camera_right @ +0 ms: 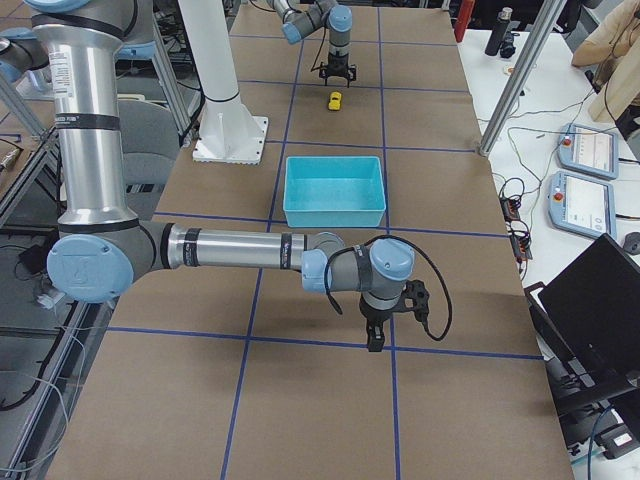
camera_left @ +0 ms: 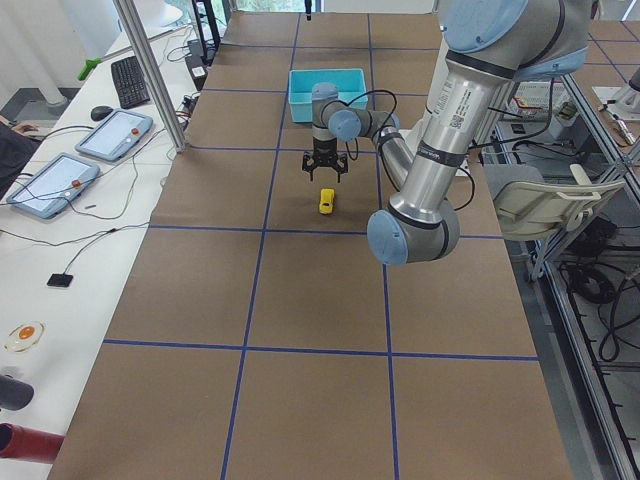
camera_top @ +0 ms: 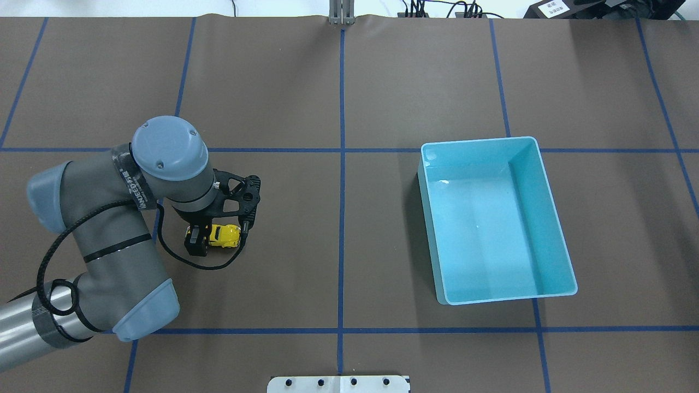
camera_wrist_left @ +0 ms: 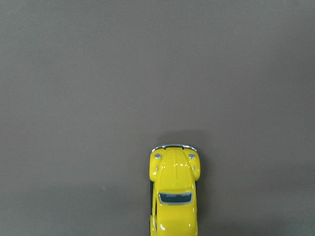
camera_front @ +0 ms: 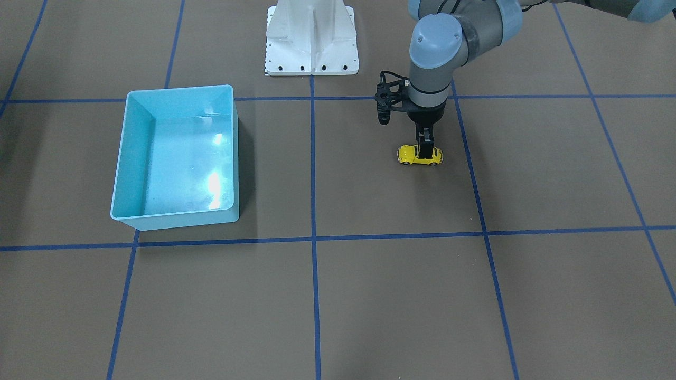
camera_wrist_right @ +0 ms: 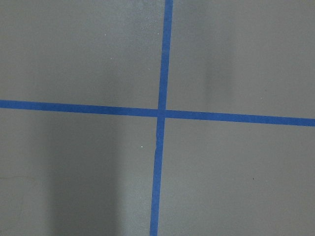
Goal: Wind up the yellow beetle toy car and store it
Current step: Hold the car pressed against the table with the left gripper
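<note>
The yellow beetle toy car [camera_front: 420,155] stands on its wheels on the brown table, also seen in the overhead view [camera_top: 225,235] and at the bottom of the left wrist view [camera_wrist_left: 174,191]. My left gripper [camera_front: 425,141] points straight down over the car's rear half [camera_top: 195,243]. The side views show it hovering a little above the car [camera_left: 325,172], and it looks open and empty. The light blue bin [camera_top: 480,141] is empty, far to the car's right. My right gripper [camera_right: 375,343] shows only in the exterior right view, low over the table; I cannot tell whether it is open or closed.
The white robot base plate [camera_front: 311,37] sits at the table's robot-side edge. Blue tape lines [camera_wrist_right: 162,113] grid the brown table. A metal post [camera_left: 150,75] and tablets [camera_left: 50,180] stand at the operators' side.
</note>
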You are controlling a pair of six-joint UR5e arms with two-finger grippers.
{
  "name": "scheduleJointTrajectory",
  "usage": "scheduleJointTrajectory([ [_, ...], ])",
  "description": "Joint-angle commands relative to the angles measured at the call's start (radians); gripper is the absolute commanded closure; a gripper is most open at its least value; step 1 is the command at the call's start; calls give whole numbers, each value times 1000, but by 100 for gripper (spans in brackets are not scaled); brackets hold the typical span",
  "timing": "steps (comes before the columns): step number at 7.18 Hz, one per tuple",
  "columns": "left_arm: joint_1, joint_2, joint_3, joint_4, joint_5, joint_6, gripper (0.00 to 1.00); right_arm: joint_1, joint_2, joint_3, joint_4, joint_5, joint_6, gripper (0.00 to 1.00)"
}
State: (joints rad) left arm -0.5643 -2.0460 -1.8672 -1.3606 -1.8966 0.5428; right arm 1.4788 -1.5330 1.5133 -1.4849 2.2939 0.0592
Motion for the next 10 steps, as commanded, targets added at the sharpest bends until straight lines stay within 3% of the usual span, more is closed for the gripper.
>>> scheduleJointTrajectory([
  [1, 12, 1, 23, -35, -4, -1, 0, 0, -7, -1, 0, -1, 1, 0],
  [5, 53, 4, 35, -51, -2, -53, 0, 0, -10, -1, 0, 1, -1, 0],
  [7, 53, 35, 78, -170, -2, -49, 0, 0, -10, 1, 0, 1, -1, 0],
  [10, 53, 35, 86, -172, -1, -47, 0, 0, -10, -1, 0, 1, -1, 0],
])
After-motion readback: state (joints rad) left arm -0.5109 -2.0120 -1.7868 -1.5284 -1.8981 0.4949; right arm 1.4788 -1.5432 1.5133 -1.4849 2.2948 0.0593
